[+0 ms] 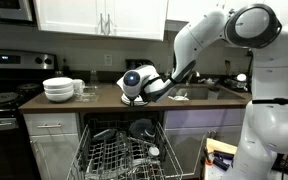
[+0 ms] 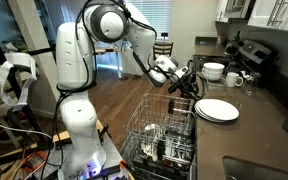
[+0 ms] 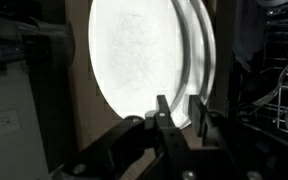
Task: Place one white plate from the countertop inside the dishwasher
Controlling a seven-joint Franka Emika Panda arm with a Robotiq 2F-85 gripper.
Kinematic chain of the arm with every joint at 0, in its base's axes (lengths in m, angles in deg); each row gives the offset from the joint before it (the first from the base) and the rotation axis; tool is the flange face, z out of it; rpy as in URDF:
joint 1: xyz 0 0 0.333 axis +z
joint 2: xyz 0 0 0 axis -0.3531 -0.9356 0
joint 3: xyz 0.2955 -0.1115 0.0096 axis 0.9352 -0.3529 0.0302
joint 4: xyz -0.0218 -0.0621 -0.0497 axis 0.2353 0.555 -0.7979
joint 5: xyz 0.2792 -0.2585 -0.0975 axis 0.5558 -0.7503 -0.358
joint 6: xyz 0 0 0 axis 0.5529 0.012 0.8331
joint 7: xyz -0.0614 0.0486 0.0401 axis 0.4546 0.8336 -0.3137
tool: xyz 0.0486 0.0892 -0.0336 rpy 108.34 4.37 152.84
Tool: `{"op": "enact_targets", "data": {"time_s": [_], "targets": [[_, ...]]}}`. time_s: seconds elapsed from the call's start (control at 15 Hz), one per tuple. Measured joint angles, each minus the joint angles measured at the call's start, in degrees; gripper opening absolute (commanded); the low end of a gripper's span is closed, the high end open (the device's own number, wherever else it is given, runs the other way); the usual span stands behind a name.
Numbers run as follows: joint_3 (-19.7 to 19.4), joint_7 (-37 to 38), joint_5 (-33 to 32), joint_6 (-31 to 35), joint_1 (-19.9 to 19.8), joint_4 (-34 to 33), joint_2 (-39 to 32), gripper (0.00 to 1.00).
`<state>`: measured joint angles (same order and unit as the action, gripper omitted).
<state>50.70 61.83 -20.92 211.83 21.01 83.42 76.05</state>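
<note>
My pincer (image 3: 181,103) straddles the white plate's (image 3: 134,60) rim on the surface (image 2: 254,128); clenched or not, I cannot tell. Bowls (image 1: 58,90) stand nearby, and the dishwasher (image 2: 167,128) is open below.

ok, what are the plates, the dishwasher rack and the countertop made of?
The white plates look like glazed ceramic: plain, glossy, with strong glare in the wrist view. Melamine can't be ruled out. The dishwasher rack is thin grey wire, so metal, probably coated. The countertop is dark and smooth with a slight sheen; stone or laminate, can't tell.
</note>
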Motion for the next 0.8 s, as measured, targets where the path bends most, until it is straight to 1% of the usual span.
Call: {"op": "enact_targets", "data": {"time_s": [0.27,0.47,0.73,0.8], "targets": [[0.1,0.0,-0.4,-0.7,0.0,0.0,-0.3,0.45],[-0.1,0.0,-0.4,-0.8,-0.2,0.0,-0.4,0.47],[-0.4,0.0,-0.4,-0.8,-0.3,0.0,-0.4,0.42],[-0.5,0.0,-0.4,-0.8,-0.3,0.0,-0.4,0.43]]}}
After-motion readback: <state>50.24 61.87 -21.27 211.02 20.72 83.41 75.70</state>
